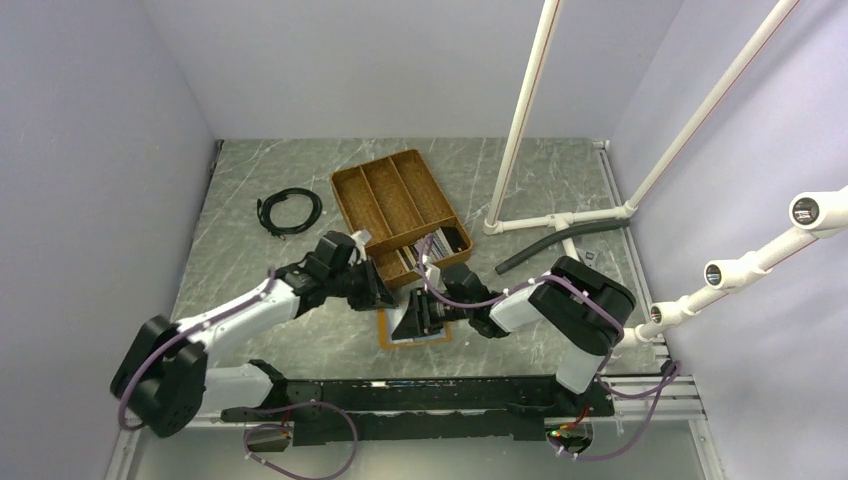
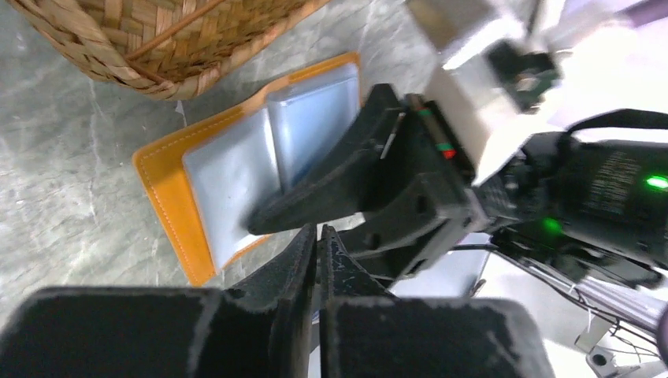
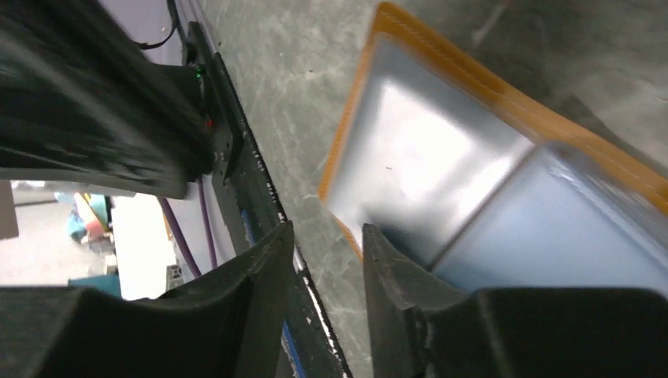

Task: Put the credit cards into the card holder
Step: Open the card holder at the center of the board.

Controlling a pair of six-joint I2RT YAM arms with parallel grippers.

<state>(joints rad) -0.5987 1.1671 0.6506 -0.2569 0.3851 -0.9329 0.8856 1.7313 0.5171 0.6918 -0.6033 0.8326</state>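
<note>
The card holder (image 1: 386, 332) lies open on the table just in front of the wicker tray, orange-tan with pale blue-grey lining; it shows in the left wrist view (image 2: 228, 169) and the right wrist view (image 3: 425, 142). Several credit cards (image 1: 438, 245) stand in the tray's near compartment. My right gripper (image 1: 418, 318) is over the holder, open (image 3: 327, 236), with one finger (image 3: 394, 276) down on the lining and the other off its near edge. My left gripper (image 1: 383, 293) hangs just left of the holder, shut (image 2: 317, 232), with nothing showing between its jaws.
The brown divided wicker tray (image 1: 372, 200) stands behind the holder; its corner shows in the left wrist view (image 2: 150, 47). A coiled black cable (image 1: 290, 210) lies at the back left. White pipes (image 1: 560, 218) and a black hose (image 1: 535, 252) are on the right. A black rail (image 1: 420, 392) runs along the near edge.
</note>
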